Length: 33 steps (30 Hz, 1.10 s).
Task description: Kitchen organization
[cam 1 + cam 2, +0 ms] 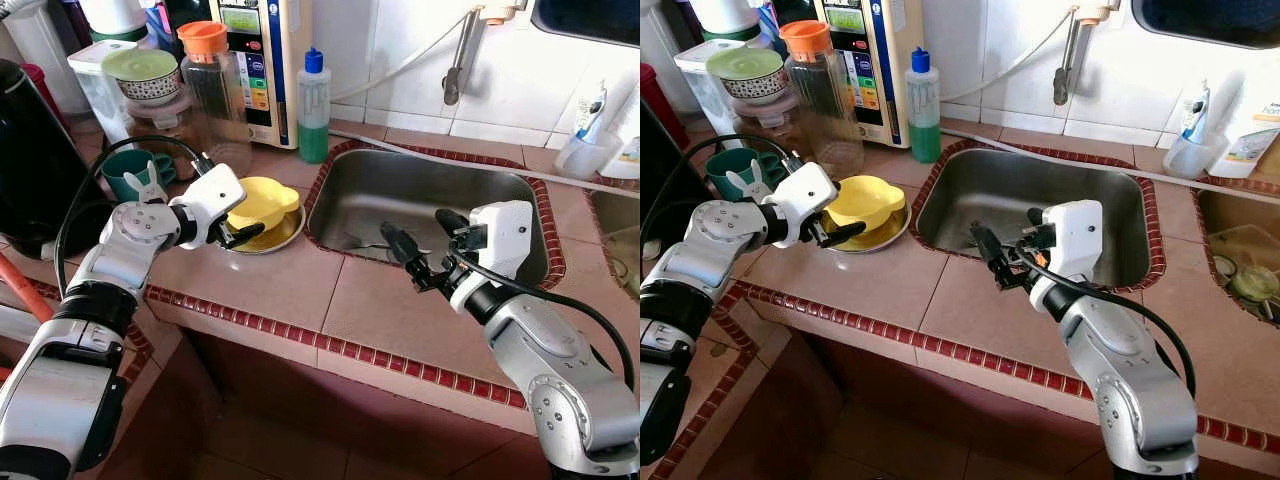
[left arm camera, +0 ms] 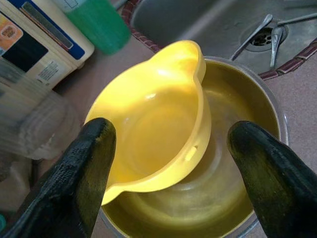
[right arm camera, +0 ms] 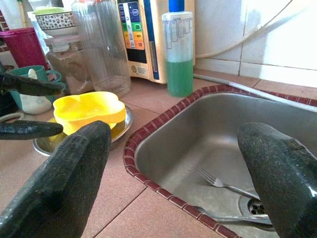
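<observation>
Tiled counter (image 1: 300, 290), red-trimmed, ran across the scene. At left, the left gripper (image 1: 238, 232) stood with fingers spread, one to each side of the yellow bowl (image 1: 262, 200), not yet touching it. That bowl sat tilted inside a steel bowl (image 1: 283, 234) just beside the sink (image 1: 520, 195). Judgement: close on the yellow rim squarely, lift straight, or the steel bowl drags along. Cutlery (image 3: 223, 184) lay near the drain. At right, the right gripper (image 1: 408, 254) hovered over the sink's near edge, fingers apart, empty.
</observation>
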Available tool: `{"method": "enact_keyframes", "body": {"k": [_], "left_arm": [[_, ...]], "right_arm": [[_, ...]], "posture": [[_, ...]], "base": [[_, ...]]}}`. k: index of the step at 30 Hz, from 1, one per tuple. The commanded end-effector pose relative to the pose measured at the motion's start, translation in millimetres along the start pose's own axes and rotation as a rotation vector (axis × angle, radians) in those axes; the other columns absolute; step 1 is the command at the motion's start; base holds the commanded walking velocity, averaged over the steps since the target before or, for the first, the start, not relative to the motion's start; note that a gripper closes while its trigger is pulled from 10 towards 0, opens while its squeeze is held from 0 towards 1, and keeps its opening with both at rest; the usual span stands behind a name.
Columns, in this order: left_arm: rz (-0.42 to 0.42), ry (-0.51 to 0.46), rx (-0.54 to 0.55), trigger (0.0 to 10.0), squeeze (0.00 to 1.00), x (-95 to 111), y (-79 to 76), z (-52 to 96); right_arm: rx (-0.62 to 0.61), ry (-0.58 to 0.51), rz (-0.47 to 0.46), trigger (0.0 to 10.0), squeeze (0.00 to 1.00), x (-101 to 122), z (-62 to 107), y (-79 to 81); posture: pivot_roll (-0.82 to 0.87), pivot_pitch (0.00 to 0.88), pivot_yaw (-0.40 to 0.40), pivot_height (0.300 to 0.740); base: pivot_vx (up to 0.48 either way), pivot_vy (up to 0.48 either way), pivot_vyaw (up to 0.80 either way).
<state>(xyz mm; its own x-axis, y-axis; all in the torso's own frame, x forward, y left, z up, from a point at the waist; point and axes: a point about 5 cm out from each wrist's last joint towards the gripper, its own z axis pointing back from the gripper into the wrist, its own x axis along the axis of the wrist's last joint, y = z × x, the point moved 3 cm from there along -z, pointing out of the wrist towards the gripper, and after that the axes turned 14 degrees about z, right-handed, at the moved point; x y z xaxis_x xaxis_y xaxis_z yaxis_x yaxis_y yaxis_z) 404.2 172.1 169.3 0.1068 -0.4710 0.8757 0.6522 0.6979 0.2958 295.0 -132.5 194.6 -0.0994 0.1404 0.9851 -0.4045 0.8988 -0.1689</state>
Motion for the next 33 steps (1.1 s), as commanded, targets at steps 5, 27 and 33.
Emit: {"method": "enact_keyframes", "body": {"k": [5,27,33], "left_arm": [[0.052,0.029,-0.003,10.0,0.00,-8,5.9,1.3],[0.082,0.015,0.054,0.0,0.00,-7,10.1,-6.7],[0.087,0.020,0.049,0.0,0.00,-9,10.0,-6.0]], "right_arm": [[0.003,-0.017,0.008,10.0,0.95,4,-1.4,-2.0],[-0.006,-0.016,0.013,10.0,0.95,6,1.6,-2.1],[-0.007,-0.015,0.014,10.0,0.94,6,1.3,-2.8]], "posture": [[-0.01,0.000,0.035,0.740],[-0.03,0.001,0.037,0.740],[-0.02,0.002,0.039,0.740]], "base": [[0.000,0.000,0.00],[0.000,0.000,0.00],[0.000,0.000,0.00]]}}
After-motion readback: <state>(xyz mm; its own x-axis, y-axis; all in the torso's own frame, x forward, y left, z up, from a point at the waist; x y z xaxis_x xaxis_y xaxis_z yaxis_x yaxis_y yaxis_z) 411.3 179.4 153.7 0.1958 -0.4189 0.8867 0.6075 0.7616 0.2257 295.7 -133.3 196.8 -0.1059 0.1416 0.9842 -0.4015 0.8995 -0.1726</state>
